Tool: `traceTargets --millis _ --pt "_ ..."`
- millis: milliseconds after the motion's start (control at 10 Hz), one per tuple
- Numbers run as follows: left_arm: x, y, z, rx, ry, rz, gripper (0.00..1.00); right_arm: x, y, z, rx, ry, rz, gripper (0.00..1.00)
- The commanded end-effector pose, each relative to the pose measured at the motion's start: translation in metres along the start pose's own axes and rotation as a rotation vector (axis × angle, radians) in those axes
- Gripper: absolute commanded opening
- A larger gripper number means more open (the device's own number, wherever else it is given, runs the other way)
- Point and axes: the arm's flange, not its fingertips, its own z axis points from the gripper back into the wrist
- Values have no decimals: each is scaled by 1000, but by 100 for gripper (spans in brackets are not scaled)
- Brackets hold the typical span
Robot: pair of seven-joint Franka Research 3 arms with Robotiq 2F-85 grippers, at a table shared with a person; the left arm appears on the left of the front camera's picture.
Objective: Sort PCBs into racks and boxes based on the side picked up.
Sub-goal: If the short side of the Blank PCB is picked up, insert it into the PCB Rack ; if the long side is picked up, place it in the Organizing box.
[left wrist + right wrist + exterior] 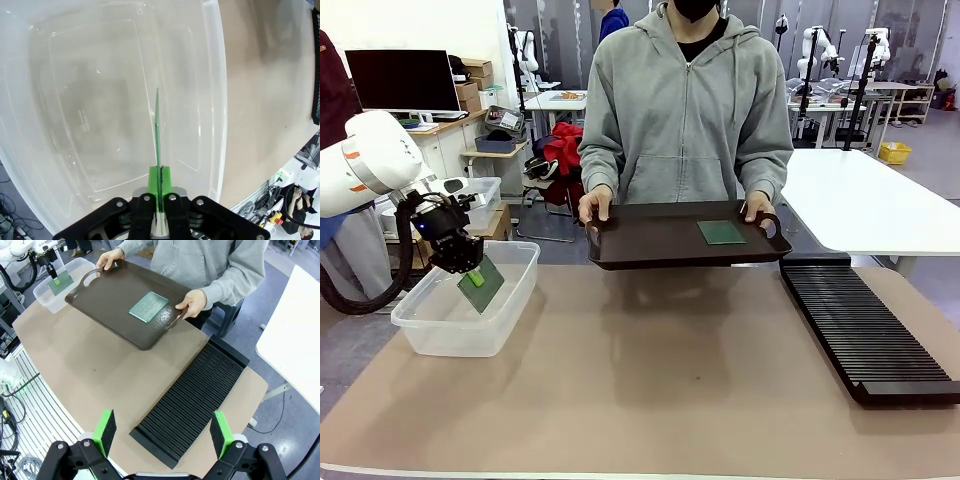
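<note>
PCB point(484, 288) pinched in left tool point(473, 277), above box point(448, 338)

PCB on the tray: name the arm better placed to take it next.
Right, likely: the right end effector is open and empty; the left end effector holds another PCB over the box.

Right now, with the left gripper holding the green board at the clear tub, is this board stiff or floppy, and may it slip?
Probably stiff: the PCB stands out edge-on from the left gripper almost straight, held by one edge. Likely light, since it is very thin. Slipping seems unlikely while the jaws clamp it at the box.
</note>
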Motion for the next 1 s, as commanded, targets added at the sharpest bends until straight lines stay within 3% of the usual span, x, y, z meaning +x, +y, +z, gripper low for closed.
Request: traceTargets --millis 0,200,300,900 --pt "-2 0 6 11 -8 -3 3 0 2 -1 0 -4 -5 100" --pt "1 0 2 2 -3 -1 3 0 2 -1 0 -4 -5 100" --pt "10 -6 -6 -19 29 69 3 0 2 -1 0 -4 -5 100" --pt "26 -10 -29 46 5 65 3 0 2 -1 0 -4 -5 100"
